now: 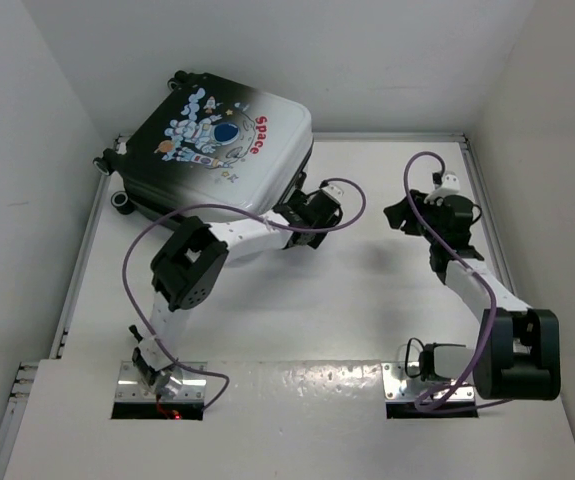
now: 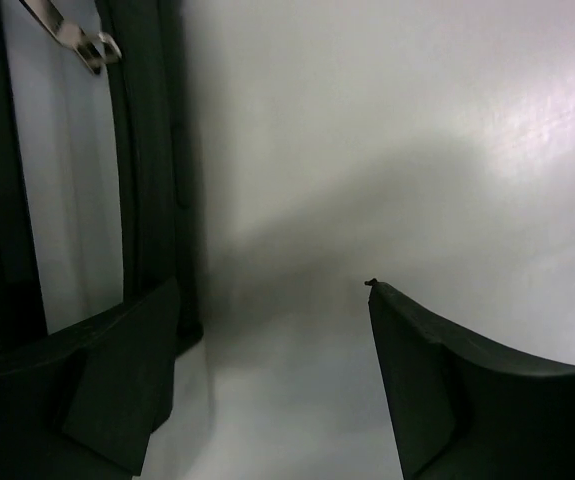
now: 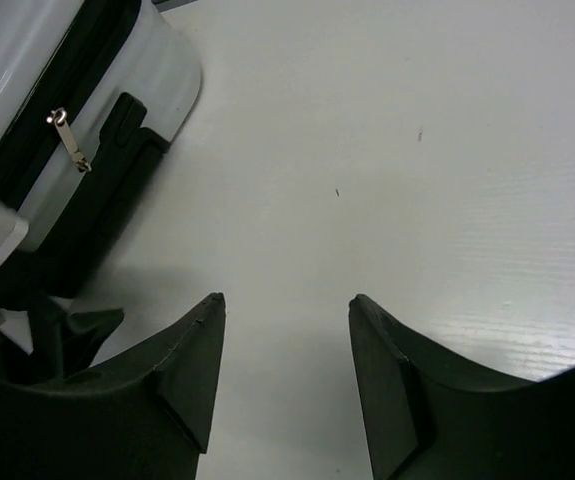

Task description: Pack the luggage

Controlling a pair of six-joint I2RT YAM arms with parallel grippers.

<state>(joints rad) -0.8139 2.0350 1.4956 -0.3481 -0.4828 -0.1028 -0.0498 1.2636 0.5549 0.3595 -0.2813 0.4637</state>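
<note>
Luggage (image 1: 217, 140) is lying flat w/ the astronaut side up, zipped shut, at the far-left corner of the table (image 1: 367, 300). Left gripper (image 2: 270, 300) sits low right beside its near-right edge, fingers spread wide, nothing btwn them, just bare table. One finger (image 2: 117, 390) is close to the case's side seam. Zip pull (image 3: 70, 140) hangs on that side. Right gripper (image 3: 287, 300) is well apart over on the right, jaws also apart and empty.

White table (image 1: 367, 300); luggage (image 1: 217, 140) lying printed side up at far-left corner.
</note>
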